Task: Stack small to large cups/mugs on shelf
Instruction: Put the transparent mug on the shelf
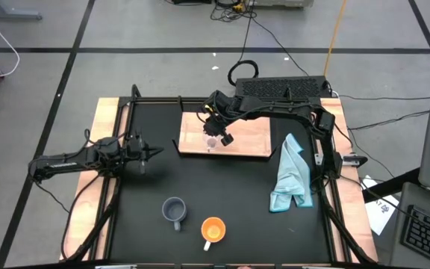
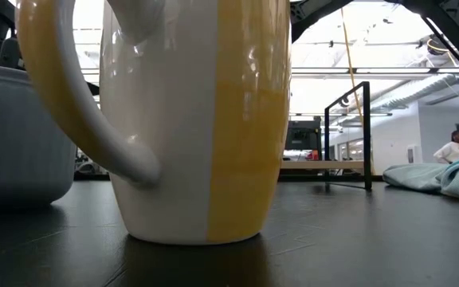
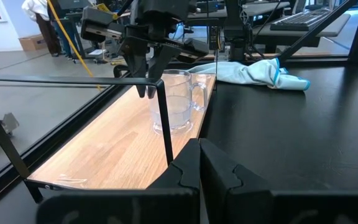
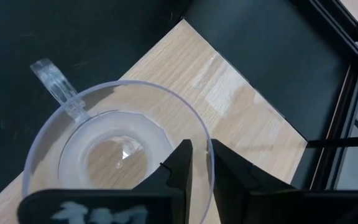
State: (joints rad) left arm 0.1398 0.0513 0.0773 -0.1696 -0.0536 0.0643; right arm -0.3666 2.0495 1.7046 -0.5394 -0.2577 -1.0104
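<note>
A clear glass cup (image 1: 212, 142) with a handle stands upright and empty on a light-wood shelf (image 1: 254, 138), a flat rectangular board raised on a black metal frame at the far middle of the black table. The cup sits toward the shelf's left near part. A blue-grey mug (image 1: 174, 211) stands upright on the table at the near edge, left of centre, its handle pointing near. Just right of it stands an orange mug (image 1: 213, 229) with a white handle, also upright, apart from the blue-grey one.
</note>
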